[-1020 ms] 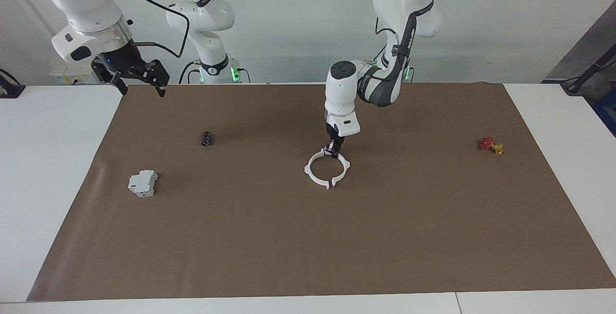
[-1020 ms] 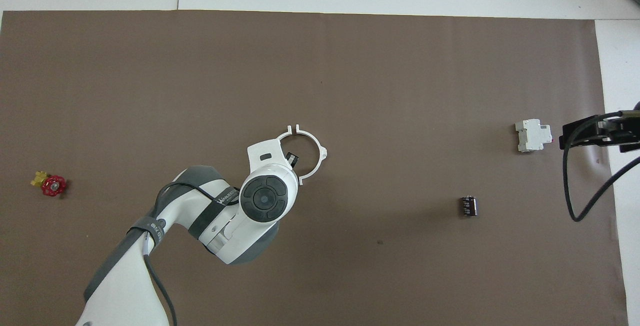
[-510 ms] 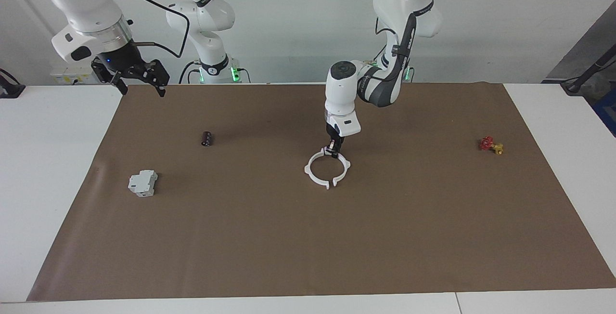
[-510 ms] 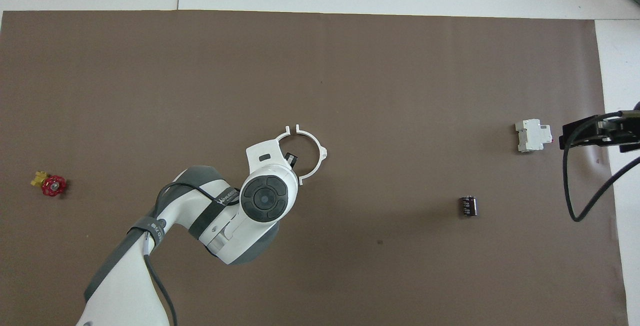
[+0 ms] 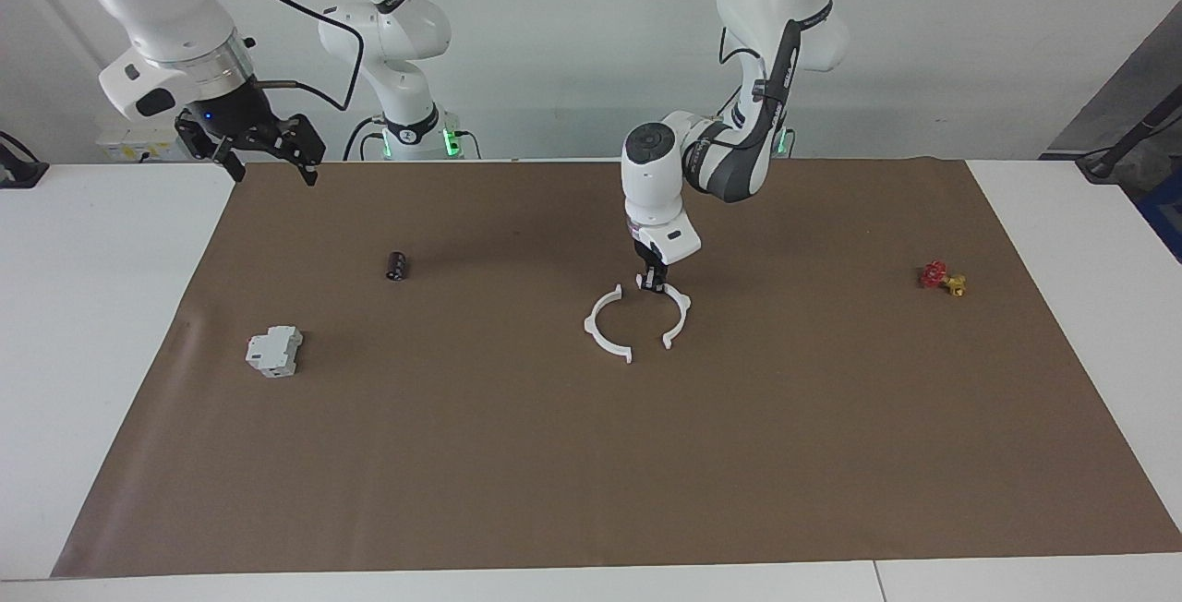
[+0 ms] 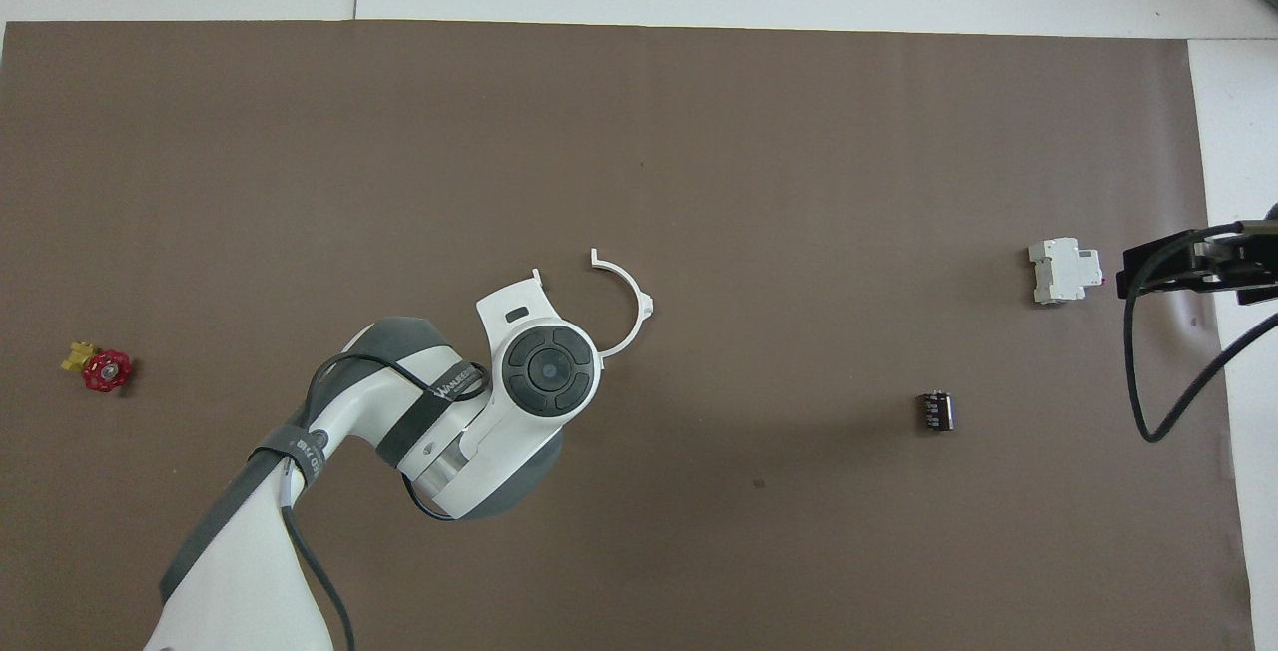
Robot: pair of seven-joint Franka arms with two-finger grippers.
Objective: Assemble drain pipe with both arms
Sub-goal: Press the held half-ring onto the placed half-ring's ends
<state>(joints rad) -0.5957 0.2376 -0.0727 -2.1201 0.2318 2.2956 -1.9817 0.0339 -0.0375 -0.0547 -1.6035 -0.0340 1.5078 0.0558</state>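
Note:
The drain pipe lies in two white half-rings in the middle of the brown mat, with a gap between their end tabs. One half-ring (image 5: 592, 330) (image 6: 635, 304) rests free on the side toward the right arm's end. My left gripper (image 5: 654, 285) points straight down, shut on the top tab of the other half-ring (image 5: 685, 311). In the overhead view the left arm's hand covers that half, and only one tab (image 6: 536, 278) shows. My right gripper (image 5: 274, 173) (image 6: 1198, 267) waits open and holding nothing, high over the mat's edge at the right arm's end.
A grey-white boxy block (image 5: 274, 350) (image 6: 1064, 271) and a small black cylinder (image 5: 397, 265) (image 6: 935, 410) lie toward the right arm's end. A red-and-yellow valve (image 5: 942, 277) (image 6: 100, 367) sits toward the left arm's end.
The two halves stood together as a closed ring. My left gripper has shifted toward the left arm's end with its half, which pulled the halves apart. The right arm has not moved.

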